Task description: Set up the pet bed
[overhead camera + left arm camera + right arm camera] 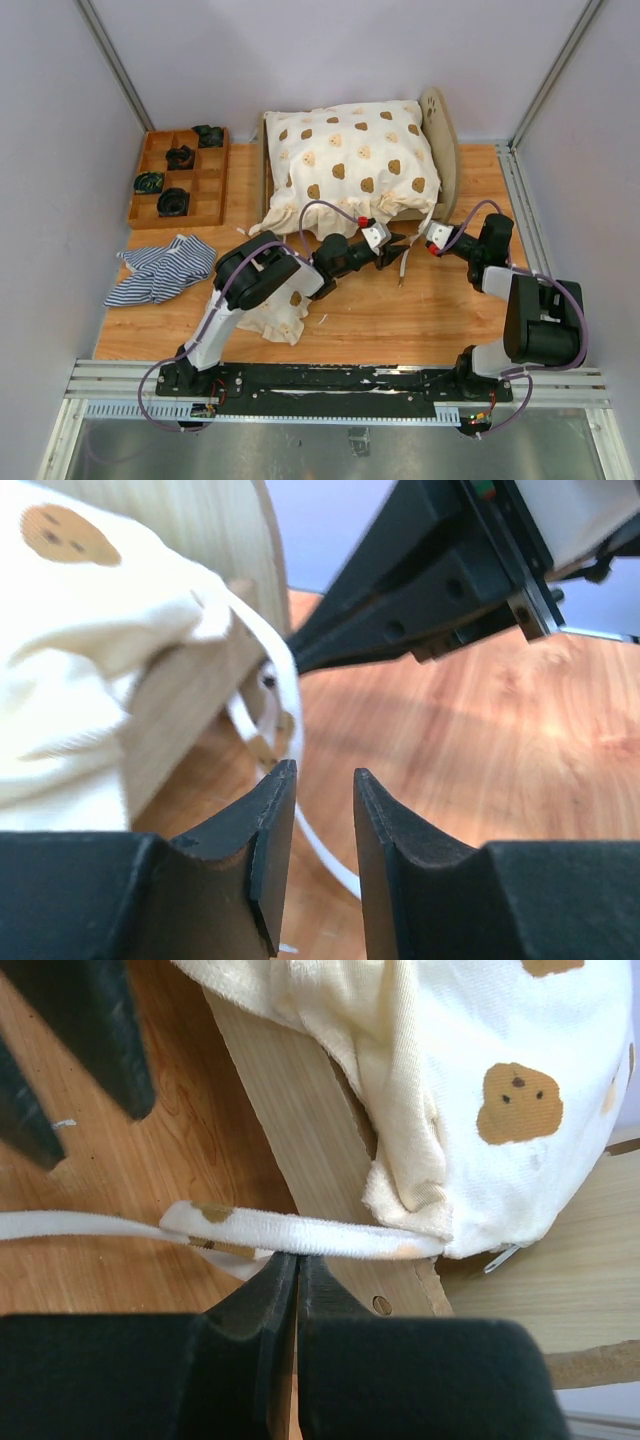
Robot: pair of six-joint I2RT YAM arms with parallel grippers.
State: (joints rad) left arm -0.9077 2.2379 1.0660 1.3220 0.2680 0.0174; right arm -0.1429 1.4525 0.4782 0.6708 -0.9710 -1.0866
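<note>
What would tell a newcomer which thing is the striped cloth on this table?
On the wooden table, find the brown compartment tray at the far left. Just in front of it, towards the near edge, lies a crumpled cloth. Its blue-and-white stripes set it apart from the cream bear-print bedding nearby.

Robot lab test cell: plain white wall panels (50, 150) left, far and right, metal corner posts (112, 55), wood table (400, 320), arms (245, 290) bolted to a near-edge rail (330, 378).
</note>
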